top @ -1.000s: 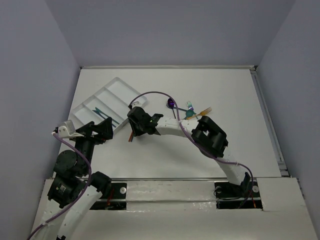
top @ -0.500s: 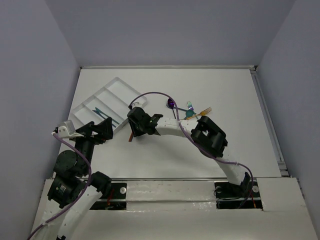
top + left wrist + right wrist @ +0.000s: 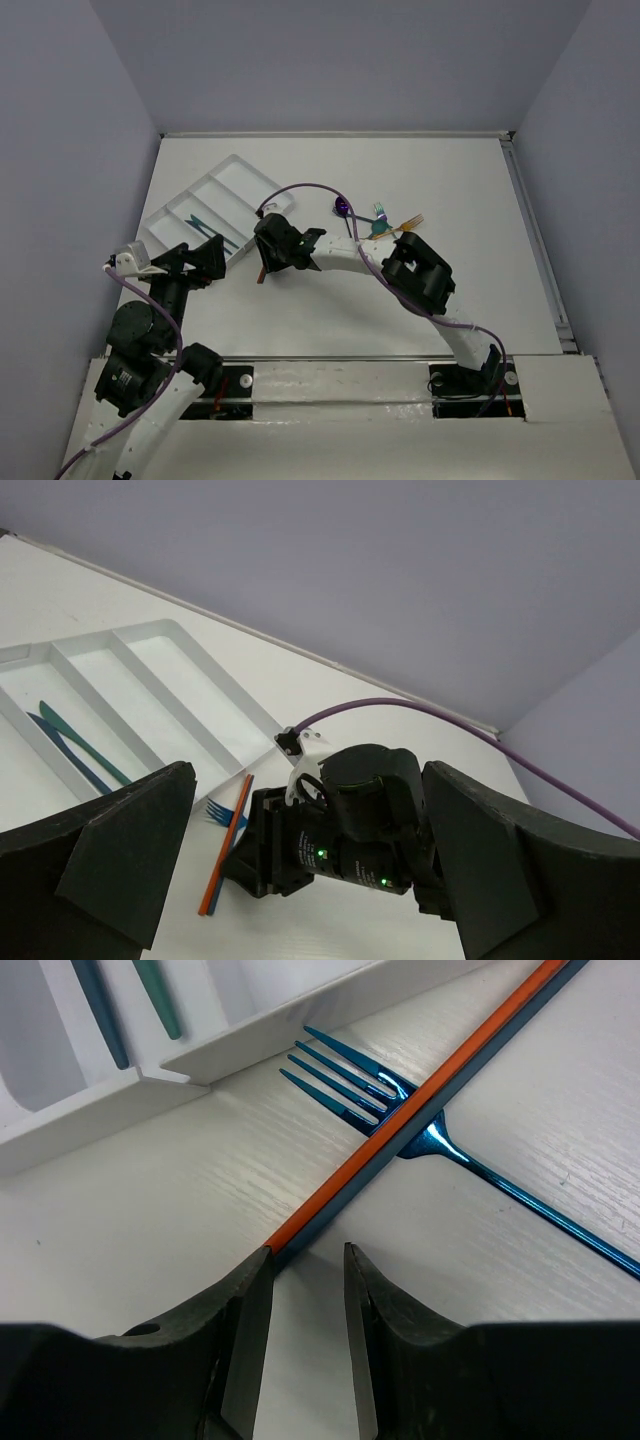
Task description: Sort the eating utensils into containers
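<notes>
While the right fingers [image 3: 240, 1350] sit slightly apart at an orange utensil [image 3: 400, 1118] crossing a blue fork [image 3: 432, 1144], the left fingers [image 3: 130, 860] gape wide.

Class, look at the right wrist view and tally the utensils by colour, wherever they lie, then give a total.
Orange: 1, the orange handle
Slate blue: 1, the slate-blue handle pressed alongside it
Bright blue: 1, the blue fork
Teal: 1, the teal handle in the tray
Navy: 1, the navy handle in the tray
Total: 5
</notes>
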Action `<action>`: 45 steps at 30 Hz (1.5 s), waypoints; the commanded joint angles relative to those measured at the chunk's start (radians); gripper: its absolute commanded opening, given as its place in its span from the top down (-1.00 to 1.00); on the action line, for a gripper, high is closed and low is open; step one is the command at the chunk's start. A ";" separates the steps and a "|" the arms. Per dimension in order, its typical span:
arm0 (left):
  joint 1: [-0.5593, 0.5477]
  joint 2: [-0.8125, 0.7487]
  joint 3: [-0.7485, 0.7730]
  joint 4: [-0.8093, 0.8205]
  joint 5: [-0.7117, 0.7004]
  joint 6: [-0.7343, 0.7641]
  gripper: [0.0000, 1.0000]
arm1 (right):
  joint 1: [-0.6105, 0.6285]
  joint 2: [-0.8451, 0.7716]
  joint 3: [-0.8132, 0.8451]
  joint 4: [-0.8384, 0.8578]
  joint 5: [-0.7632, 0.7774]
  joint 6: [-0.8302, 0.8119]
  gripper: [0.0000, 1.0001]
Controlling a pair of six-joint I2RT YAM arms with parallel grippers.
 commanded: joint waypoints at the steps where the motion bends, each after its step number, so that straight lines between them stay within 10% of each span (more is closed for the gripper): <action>1: 0.001 -0.008 0.001 0.048 0.013 0.011 -0.98 | 0.001 0.010 0.017 0.014 0.021 0.009 0.20; 23: 0.001 -0.008 -0.001 0.051 0.016 0.013 -0.98 | 0.001 -0.026 -0.008 -0.069 0.185 -0.028 0.29; 45: 0.001 -0.016 -0.001 0.049 0.018 0.013 -0.98 | 0.011 -0.001 0.017 0.068 0.019 -0.002 0.16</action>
